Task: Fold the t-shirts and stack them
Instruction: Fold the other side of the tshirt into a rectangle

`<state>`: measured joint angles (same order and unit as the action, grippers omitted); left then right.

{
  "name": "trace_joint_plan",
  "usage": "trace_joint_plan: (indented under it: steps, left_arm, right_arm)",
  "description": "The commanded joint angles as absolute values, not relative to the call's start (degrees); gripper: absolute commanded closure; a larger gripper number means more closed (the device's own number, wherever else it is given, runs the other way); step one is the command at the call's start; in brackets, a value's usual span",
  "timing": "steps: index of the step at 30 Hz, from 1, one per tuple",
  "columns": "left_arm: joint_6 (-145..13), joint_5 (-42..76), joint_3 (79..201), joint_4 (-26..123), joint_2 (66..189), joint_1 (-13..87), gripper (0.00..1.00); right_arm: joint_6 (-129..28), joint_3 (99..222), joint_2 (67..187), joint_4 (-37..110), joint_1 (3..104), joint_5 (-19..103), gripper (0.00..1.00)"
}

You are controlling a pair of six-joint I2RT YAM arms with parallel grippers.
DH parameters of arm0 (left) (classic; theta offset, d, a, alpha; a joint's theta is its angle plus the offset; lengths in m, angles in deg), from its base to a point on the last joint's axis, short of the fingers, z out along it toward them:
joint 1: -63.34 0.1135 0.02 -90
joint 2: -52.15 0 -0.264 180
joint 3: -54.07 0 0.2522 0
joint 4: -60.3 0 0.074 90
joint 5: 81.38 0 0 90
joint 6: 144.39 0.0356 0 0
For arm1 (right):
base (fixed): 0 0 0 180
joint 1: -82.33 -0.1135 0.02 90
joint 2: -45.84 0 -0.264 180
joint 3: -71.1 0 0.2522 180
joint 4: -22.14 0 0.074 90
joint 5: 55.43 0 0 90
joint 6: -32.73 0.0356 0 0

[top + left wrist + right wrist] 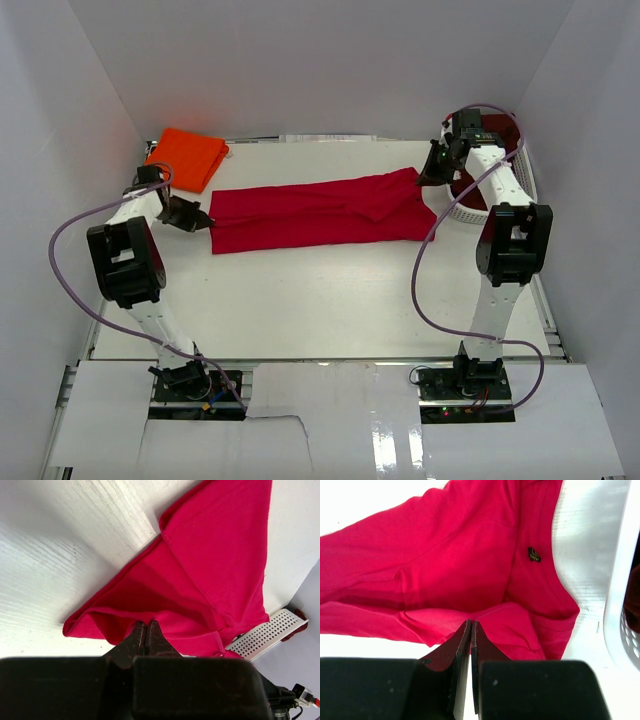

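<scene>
Basket beside right gripper, orange shirt beside left gripper, both pinching red shirt.

The red shirt is showing plain bright red all over, and a small dark tag with a yellow-green mark is sitting on it. The orange shirt is glowing plain bright orange. A dark maroon shirt is showing through the white basket, which is carrying rows of round holes. The table is showing white, the cables purple.
</scene>
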<state>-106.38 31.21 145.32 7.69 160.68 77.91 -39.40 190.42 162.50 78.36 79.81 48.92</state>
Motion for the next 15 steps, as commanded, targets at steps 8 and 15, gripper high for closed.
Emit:
trace_joint_plan:
  steps: [8,15]
  left_arm:
    - [-106.42,31.21,150.71,7.69,163.51,75.91,1.0]
    - [-106.33,31.03,152.29,7.69,164.12,75.74,1.0]
  right_arm:
    - [-38.9,194.28,165.11,75.19,80.13,49.95,0.92]
    - [-38.72,196.48,166.69,75.19,80.13,49.78,0.92]
